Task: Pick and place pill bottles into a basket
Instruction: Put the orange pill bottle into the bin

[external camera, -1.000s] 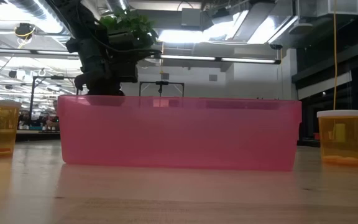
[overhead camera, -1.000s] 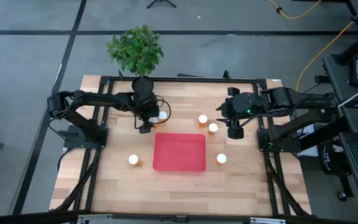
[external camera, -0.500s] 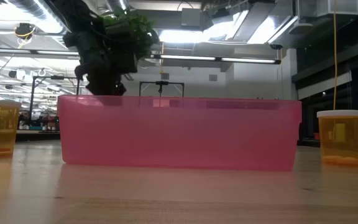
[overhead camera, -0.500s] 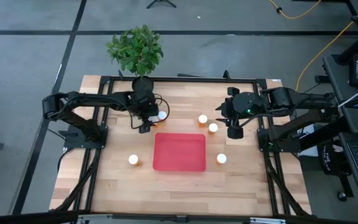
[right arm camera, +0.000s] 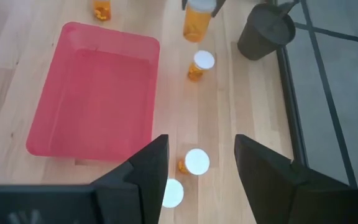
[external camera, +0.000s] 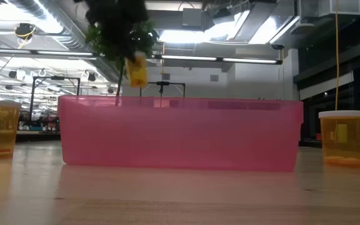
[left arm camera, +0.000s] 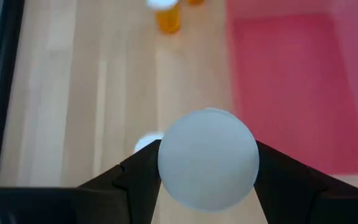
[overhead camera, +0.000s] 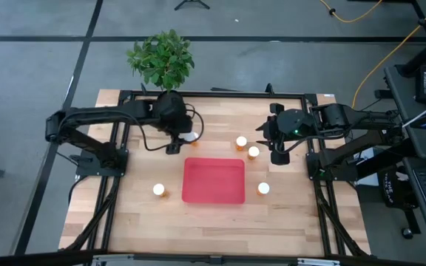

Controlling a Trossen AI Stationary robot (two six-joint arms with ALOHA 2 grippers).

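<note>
My left gripper (overhead camera: 173, 146) is shut on an amber pill bottle (right arm camera: 195, 25) with a white cap (left arm camera: 207, 159), raised above the table just beyond the red tray's (overhead camera: 213, 181) far left corner. In the low view the bottle (external camera: 136, 72) hangs above the tray wall (external camera: 180, 132). Another bottle (overhead camera: 191, 137) stands on the table right beside the gripper. My right gripper (overhead camera: 278, 155) is open and empty, above the table by two standing bottles (overhead camera: 241, 141) (overhead camera: 254, 152). Two more bottles stand at the tray's near left (overhead camera: 159, 190) and near right (overhead camera: 263, 188). My left gripper pinches the bottle at its white cap (left arm camera: 166, 163) between its two fingers, one on each side. The fingers come from above, pointing down. The bottle hangs upright below them, its amber body (right arm camera: 194, 28) lifted clear of the table.
A black pot (overhead camera: 170, 98) with a green plant (overhead camera: 161, 59) stands at the table's far edge, just behind my left gripper. The dark frame rails run along the table's sides. Bare wood lies in front of the tray.
My left gripper has gone up with the pill bottle in its fingers. The bottle, earlier hidden behind the tray wall in the low view, now hangs clear above it. My right arm has kept still.
</note>
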